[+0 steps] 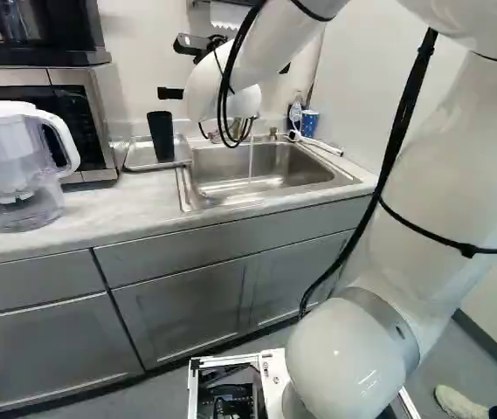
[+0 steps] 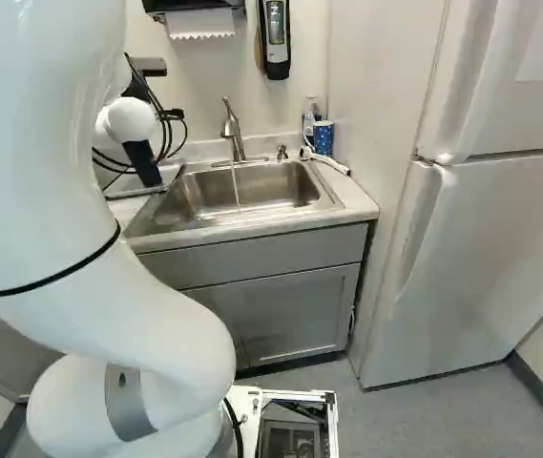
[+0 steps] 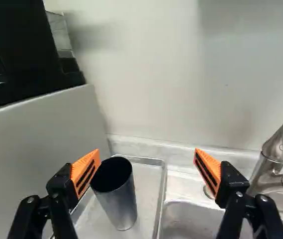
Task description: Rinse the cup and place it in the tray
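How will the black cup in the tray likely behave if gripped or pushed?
The cup could tip if pushed high: it's tall and narrows toward its base. Probably stiff, since its mouth looks cleanly round. Its smooth walls may be slippery.

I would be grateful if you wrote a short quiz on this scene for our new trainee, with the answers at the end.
1. Where does the tall dark cup stand?
a) On top of the microwave
b) On the metal tray
c) Inside the water pitcher

2. True or false: water is running from the faucet into the sink.

3. Fill in one word, open or shut: the gripper is ____.

Key: 1. b; 2. true; 3. open.
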### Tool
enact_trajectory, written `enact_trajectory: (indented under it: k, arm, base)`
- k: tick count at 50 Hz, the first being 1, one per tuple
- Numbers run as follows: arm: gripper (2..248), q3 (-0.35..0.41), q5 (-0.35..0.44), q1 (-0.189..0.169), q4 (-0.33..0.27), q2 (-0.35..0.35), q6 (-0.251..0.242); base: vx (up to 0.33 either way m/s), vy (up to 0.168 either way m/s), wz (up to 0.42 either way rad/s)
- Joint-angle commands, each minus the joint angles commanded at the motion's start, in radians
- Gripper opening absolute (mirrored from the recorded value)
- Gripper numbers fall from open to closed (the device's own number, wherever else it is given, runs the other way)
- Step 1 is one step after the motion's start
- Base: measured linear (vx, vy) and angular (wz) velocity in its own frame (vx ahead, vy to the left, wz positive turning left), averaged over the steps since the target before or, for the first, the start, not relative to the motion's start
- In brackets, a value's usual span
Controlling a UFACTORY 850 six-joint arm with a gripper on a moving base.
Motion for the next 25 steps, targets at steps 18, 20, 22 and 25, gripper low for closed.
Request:
enact_trajectory:
  k: [18, 20, 22, 25]
  arm:
    - [247, 0.002, -0.036, -0.041, 0.000, 0.040, 0.000]
    - [247, 0.000, -0.040, -0.047, 0.000, 0.042, 0.000]
    - [247, -0.003, -0.045, -0.052, 0.000, 0.043, 0.000]
    - [247, -0.008, -0.052, -0.061, 0.000, 0.044, 0.000]
  base:
    - [0.000, 0.000, 0.000]
    - [0.000, 0.000, 0.000]
    - [0.000, 0.000, 0.000]
    - [0.000, 0.000, 0.000]
